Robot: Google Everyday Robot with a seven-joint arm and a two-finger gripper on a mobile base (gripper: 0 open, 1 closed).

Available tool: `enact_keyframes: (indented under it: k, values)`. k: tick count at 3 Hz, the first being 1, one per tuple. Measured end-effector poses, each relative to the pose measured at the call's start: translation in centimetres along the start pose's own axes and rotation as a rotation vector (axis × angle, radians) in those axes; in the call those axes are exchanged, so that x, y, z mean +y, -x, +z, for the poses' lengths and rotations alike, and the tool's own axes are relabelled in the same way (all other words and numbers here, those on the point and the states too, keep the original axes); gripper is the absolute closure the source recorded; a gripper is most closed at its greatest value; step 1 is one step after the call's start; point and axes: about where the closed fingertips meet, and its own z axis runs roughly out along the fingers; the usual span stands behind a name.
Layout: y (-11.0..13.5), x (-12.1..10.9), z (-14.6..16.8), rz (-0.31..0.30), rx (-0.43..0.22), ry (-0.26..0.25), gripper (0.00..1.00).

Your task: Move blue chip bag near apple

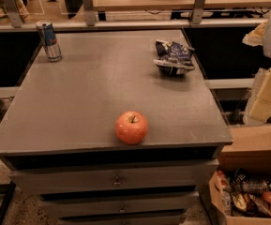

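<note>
A wide grey flat-topped drawer cabinet [79, 107] fills the view left of the pale, blocky gripper [266, 95], which hangs beyond the cabinet's right edge; it is open. Below the gripper sits a brown cardboard box [252, 146] of snack packets. The crumpled dark blue foil chip bag [174, 56] lies nearest, left of the gripper, at the far right corner. The round red-orange apple [131, 127] rests further left, at the front edge, well apart from the chip bag. The slim blue-and-silver drink can [48, 40] stands farthest left.
</note>
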Motion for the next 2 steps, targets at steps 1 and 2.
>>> enact_keyframes:
  k: [1,2]
  values:
    - [0.0,0.0,0.0,0.000,0.000,0.000,0.00]
    - [0.8,-1.2,-0.1,-0.023,-0.001,-0.036,0.00]
